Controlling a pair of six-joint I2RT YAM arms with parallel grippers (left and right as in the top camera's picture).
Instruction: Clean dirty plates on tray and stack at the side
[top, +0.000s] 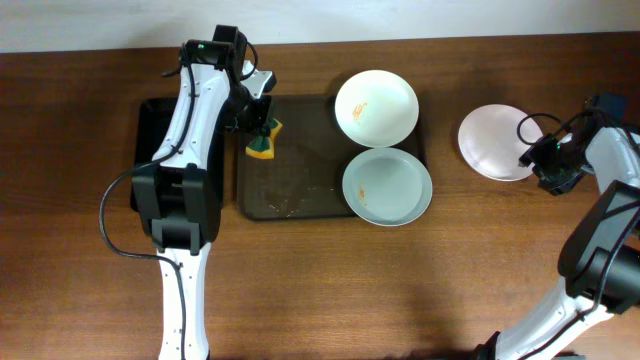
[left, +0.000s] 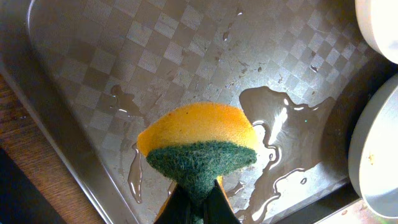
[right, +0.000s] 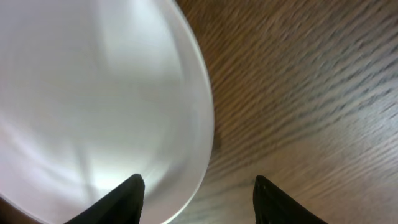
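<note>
On the dark brown tray (top: 300, 190), at its right end, two of the plates lie side by side. A white plate (top: 376, 107) with orange smears is at the far edge and a blue-grey plate (top: 387, 187) sits nearer, their rims close or touching. A third plate (top: 495, 141), white, rests on the table (top: 400, 290) well apart to the tray's right. The left gripper (top: 258, 126) hangs over the tray's left end, holding a sponge (top: 263, 148). The right gripper (top: 538, 165) sits at the third plate's right rim. A black tray (top: 150, 130) shows partly behind the left arm.

From the left wrist, the jaws pinch the sponge narrowly across its middle, green scouring side toward the camera and yellow foam behind. It looks soft and easily squashed. A puddle (left: 280, 124) lies on the tray's patterned floor, so the plates there are probably wet and slippery.

From the right wrist, which is blurred, the fingers (right: 127, 196) stand wide apart and straddle the third plate's rim. One is over the plate and the other over bare wood, and they grip nothing. The plates seem stiff, light, smooth and likely breakable. Because they lie flat, the rim is the only hold: one finger inside, one outside, closing gently.
</note>
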